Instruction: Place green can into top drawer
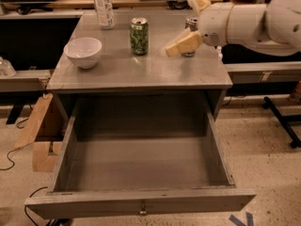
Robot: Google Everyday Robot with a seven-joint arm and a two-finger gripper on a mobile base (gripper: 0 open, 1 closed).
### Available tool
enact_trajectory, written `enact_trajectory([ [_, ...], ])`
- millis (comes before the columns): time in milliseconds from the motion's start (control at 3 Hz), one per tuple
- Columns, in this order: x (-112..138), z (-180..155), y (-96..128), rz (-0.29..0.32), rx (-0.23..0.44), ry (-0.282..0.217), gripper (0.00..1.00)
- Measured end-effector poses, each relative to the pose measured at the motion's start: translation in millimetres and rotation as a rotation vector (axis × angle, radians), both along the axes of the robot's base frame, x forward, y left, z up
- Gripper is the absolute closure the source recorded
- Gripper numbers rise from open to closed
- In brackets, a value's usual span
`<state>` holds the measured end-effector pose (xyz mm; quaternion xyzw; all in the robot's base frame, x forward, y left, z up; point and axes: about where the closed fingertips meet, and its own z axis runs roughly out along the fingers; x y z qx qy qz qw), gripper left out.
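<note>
Camera view, tool (181, 26) w/ fingers apart, near upright green can (139, 35), not touching, top drawer (141, 206) pulled open

The white arm (254, 20) extends in from the upper right, level, its gripper (182, 24) pointing left with both tan fingers (184, 42) spread wide apart.

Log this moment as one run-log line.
step: can not yet grasped | hand: open, over tabletop, camera-right of green can, apart from it | green can: upright on tabletop | top drawer: pulled open
</note>
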<state>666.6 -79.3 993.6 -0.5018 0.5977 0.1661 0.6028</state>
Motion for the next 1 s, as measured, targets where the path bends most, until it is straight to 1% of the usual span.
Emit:
enact_trajectory([
  [333,63,-9,20,-0.059,0.13,0.027,0.0],
  [667,109,-13,35,-0.123,0.206,0.052,0.0],
  [1000,134,-20,46,-0.183,0.225,0.082,0.0],
])
